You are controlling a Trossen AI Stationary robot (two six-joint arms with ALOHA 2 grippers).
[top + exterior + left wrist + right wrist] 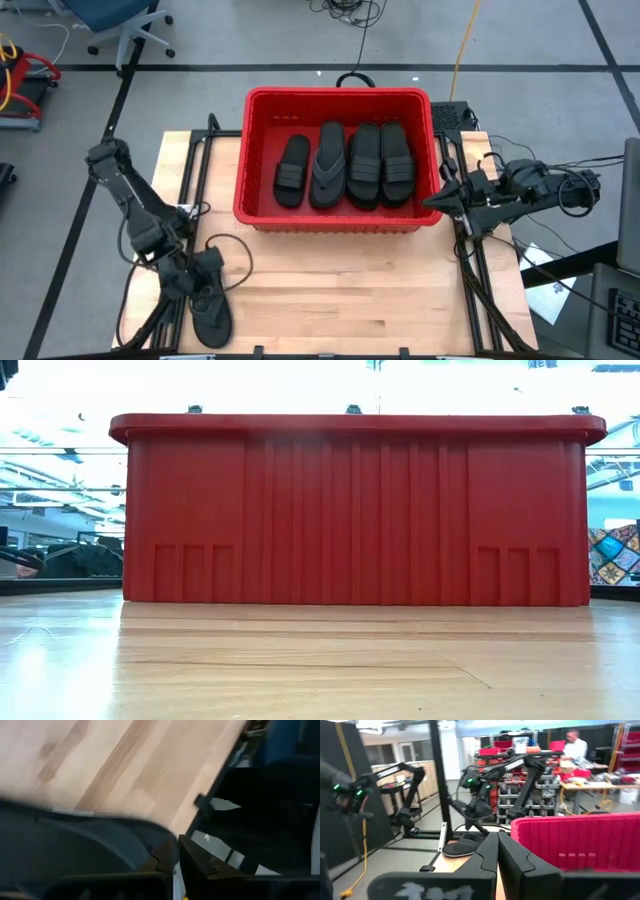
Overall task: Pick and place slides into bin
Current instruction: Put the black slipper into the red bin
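The red bin (340, 95) stands at the table's far middle, and its near wall fills the low view (350, 510). Several dark slides (345, 165) lie side by side on its floor. One more dark slide (212, 315) lies flat on the table's near left corner, also seen in the right wrist view (462, 847). My left gripper (200, 278) hangs over that slide's far end, slanting down, fingers (150, 865) just opening. My right gripper (437, 200) waits shut beside the bin's right wall, pointing level at it. My left gripper stands right over the far end of the slide on the table. The arm hides that spot from above and the wrist view is blurred, so I cannot tell whether the fingers touch the slide.
Bare wooden table (340, 280) stretches between the bin and the near edge. Black frame rails and cables (465, 260) run along both sides of the table. Beyond it stand other robot arms (410, 785) and a person at a workbench (575, 745).
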